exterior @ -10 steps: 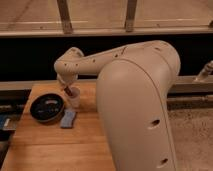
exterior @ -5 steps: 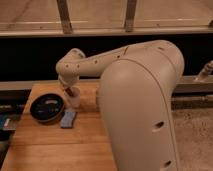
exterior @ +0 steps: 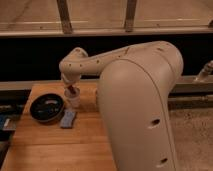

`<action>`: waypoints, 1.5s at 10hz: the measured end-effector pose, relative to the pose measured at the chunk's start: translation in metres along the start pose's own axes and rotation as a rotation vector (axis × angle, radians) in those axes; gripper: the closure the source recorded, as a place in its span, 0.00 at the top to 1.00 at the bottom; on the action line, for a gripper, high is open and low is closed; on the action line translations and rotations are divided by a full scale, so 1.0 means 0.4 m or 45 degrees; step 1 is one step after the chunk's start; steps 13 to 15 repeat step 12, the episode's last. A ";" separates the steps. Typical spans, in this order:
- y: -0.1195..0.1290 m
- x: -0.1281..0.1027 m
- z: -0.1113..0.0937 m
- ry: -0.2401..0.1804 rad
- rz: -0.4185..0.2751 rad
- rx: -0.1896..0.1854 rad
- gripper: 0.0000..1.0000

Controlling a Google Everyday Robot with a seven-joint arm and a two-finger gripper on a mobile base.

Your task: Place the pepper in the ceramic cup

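You look down from just behind the robot's own arm (exterior: 137, 100), which fills the right foreground, across the wooden table (exterior: 45, 145) to the gripper (exterior: 71, 90) beyond and the railing (exterior: 105, 31) behind.

A wooden table (exterior: 55, 145) stands before a dark wall band; above, pale window panes (metal-framed) (exterior: 95, 12).

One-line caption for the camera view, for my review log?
Gripper releases the pepper into the ceramic cup, beside a black bowl.
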 end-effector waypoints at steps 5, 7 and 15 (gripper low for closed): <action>-0.007 0.028 0.040 0.024 0.033 -0.025 0.80; -0.003 0.031 0.042 0.030 0.037 -0.031 0.80; 0.000 0.029 0.036 0.026 0.033 -0.032 0.80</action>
